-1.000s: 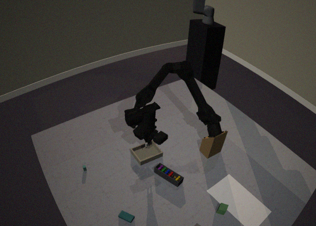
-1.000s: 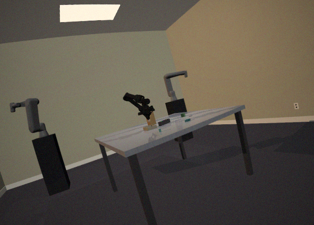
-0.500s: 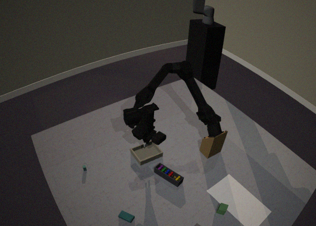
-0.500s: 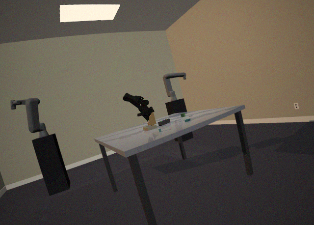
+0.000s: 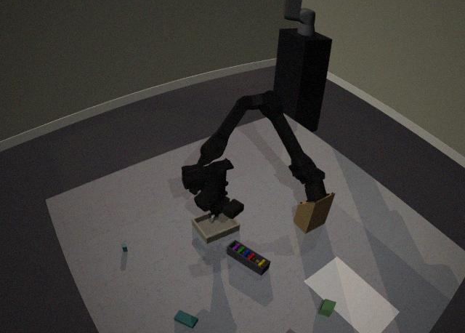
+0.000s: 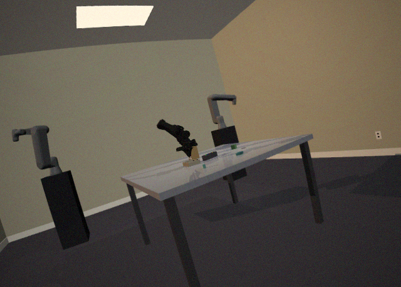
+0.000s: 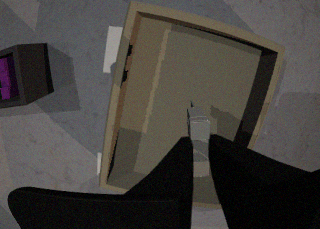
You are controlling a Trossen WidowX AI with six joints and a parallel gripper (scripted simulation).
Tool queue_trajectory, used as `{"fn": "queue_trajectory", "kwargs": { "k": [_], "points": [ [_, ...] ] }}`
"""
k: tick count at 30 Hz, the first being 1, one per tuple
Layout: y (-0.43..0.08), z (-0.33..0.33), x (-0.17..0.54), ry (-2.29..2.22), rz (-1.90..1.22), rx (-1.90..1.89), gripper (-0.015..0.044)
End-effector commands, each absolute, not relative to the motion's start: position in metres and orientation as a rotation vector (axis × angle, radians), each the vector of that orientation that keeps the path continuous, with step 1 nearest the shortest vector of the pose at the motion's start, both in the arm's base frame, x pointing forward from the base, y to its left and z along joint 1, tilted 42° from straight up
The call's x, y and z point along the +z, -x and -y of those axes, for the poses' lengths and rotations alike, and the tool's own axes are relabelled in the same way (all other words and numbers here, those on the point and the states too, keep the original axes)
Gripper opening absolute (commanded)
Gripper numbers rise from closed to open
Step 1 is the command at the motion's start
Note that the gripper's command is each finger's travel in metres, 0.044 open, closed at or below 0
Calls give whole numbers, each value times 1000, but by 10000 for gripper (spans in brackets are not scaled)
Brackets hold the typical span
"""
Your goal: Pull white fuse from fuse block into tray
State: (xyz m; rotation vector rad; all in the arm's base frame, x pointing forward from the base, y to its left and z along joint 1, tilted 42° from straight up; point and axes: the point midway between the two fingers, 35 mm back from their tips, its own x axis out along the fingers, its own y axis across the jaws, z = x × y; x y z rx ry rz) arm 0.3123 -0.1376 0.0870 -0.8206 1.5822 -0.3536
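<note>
My gripper (image 5: 213, 215) (image 7: 199, 144) is shut on the white fuse (image 5: 212, 219) (image 7: 199, 130), which sticks out beyond the fingertips. Both are over the inside of the beige tray (image 5: 223, 235) (image 6: 186, 164) (image 7: 115, 104). In the wrist view the fuse hangs over the tray's lower middle; its exact height above the tray floor is hard to tell. The dark fuse block (image 5: 245, 260) (image 6: 209, 156) (image 7: 36, 76) stands beside the tray, apart from the gripper. It holds purple, green, blue, red and yellow fuses, with a gap between red and yellow.
The arm's base stands on a tan wedge-shaped block (image 5: 318, 213) (image 6: 195, 153). A white sheet (image 5: 357, 295), a green block (image 5: 327, 307) (image 6: 234, 146), a teal block (image 5: 185, 318) (image 6: 239, 153) and a small teal cube (image 5: 124, 247) (image 6: 204, 166) lie farther off on the table.
</note>
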Motion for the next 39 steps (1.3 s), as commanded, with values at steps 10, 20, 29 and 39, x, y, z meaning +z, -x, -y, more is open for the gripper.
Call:
{"fn": "queue_trajectory", "kwargs": {
  "k": [10,20,29,39],
  "points": [
    [-311,141,84,821,-1585,-354,105],
    [-311,132,92,821,-1588,-351,330],
    [-309,114,110,825,-1594,-345,330],
    [-309,115,107,828,-1598,-336,330]
  ]
}}
